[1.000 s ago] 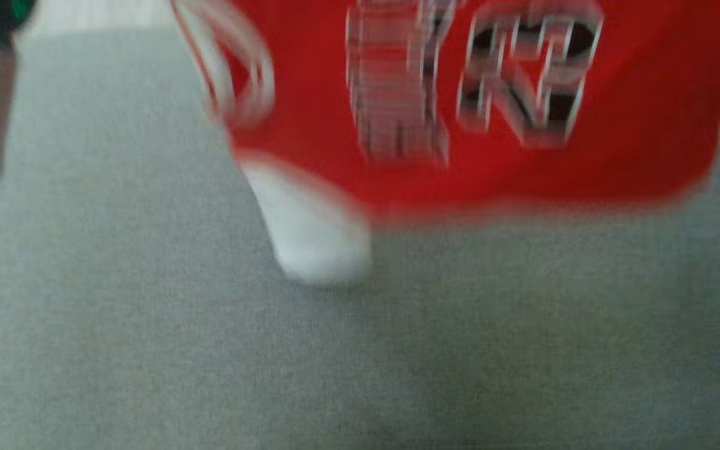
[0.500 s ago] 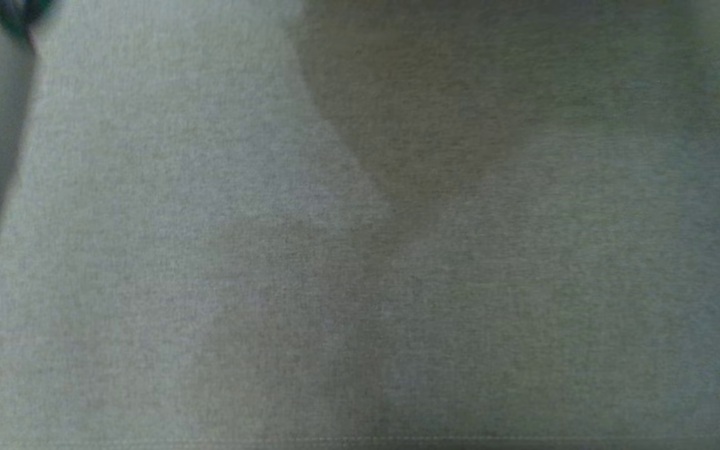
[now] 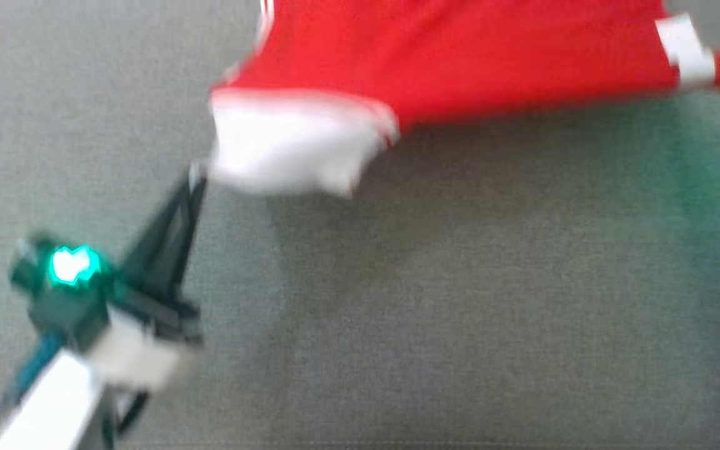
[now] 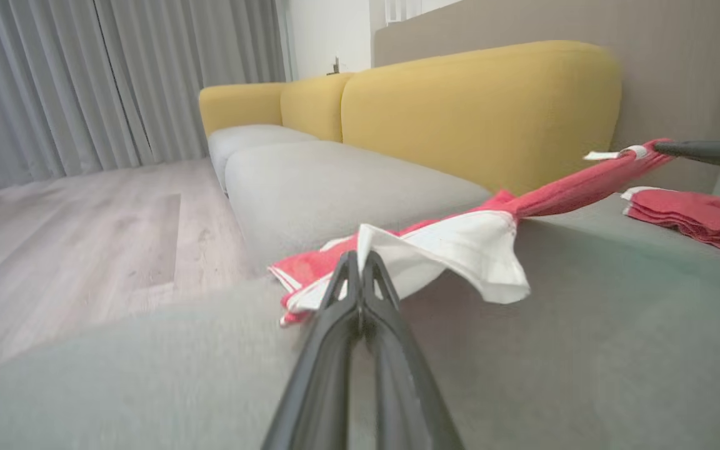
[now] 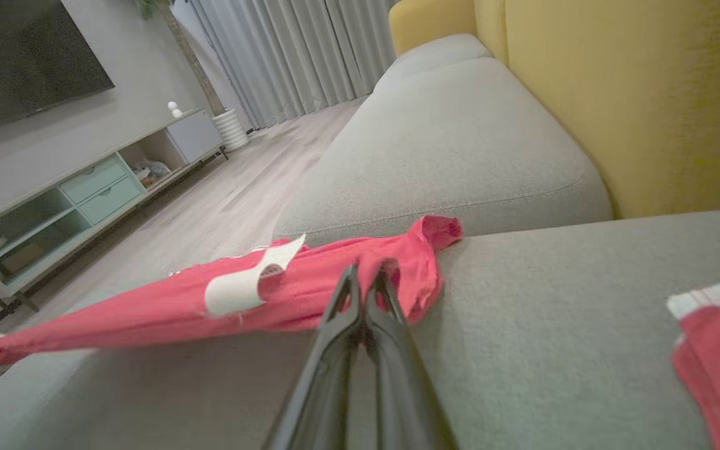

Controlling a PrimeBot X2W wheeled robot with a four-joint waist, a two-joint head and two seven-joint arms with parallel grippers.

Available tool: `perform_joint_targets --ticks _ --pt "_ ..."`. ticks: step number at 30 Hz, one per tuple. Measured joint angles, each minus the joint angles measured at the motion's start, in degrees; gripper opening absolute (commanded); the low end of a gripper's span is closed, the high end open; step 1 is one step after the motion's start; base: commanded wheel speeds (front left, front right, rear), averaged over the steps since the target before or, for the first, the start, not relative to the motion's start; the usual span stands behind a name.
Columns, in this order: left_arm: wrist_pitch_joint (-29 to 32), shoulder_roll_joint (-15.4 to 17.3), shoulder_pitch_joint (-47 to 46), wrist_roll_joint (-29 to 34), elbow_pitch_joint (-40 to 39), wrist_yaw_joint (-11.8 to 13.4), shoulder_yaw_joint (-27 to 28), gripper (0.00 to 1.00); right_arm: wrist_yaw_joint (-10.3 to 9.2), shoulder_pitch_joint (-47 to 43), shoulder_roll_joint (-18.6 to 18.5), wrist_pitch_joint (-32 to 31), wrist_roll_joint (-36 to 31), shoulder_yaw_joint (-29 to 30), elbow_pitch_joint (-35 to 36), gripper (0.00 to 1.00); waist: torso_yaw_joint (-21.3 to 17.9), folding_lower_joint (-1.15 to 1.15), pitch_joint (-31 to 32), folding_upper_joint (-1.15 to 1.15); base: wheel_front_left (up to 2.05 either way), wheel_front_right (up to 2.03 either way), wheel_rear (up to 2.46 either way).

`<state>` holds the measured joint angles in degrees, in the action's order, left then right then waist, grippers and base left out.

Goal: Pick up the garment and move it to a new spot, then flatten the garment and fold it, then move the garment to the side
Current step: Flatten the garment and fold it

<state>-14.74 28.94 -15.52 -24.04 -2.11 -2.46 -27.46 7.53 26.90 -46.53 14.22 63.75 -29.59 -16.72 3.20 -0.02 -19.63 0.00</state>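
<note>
Pinching the white-trimmed corner of the red garment (image 4: 454, 247), the left gripper (image 4: 360, 261) is pressing its two dark fingers fully together, with the cloth caught at the tips. The right gripper (image 5: 366, 273) is clamping the opposite red end the same way, its fingers closed on a bunched fold. The garment is hanging stretched between the two just above the grey sofa seat (image 3: 460, 325), with the white flap drooping near the left gripper. A second red cloth (image 4: 691, 215), folded, is lying on the seat near the right gripper, and a yellow backrest (image 4: 479, 106) is rising behind.
</note>
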Motion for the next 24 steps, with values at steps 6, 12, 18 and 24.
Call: perform_joint_targets --ticks 6,12,18,24 --pt "0.0 1.6 11.2 -0.9 -4.4 0.8 -0.4 0.0 0.0 -14.4 2.1 0.0 -3.2 8.1 4.5 0.0 0.4 0.0 3.9 0.0 0.0 0.0 0.0" --pt "2.1 3.0 16.5 -3.0 -8.5 1.5 -0.6 0.0 0.0 -27.0 4.2 0.0 -6.3 13.7 10.3 0.0 1.1 0.0 6.6 0.0 0.0 0.0 0.0" --pt "3.1 3.0 13.0 -3.7 -7.8 0.4 -0.6 0.0 0.0 -26.1 6.9 0.0 -7.9 14.6 10.0 0.0 0.5 0.02 4.4 0.0 0.0 0.0 0.0" --pt "4.1 0.5 -2.6 -3.7 -0.7 -2.3 -0.6 0.0 0.0 -16.1 8.2 0.0 -8.4 11.4 5.3 0.0 -0.5 0.04 0.0 0.0 0.0 0.0 0.0"
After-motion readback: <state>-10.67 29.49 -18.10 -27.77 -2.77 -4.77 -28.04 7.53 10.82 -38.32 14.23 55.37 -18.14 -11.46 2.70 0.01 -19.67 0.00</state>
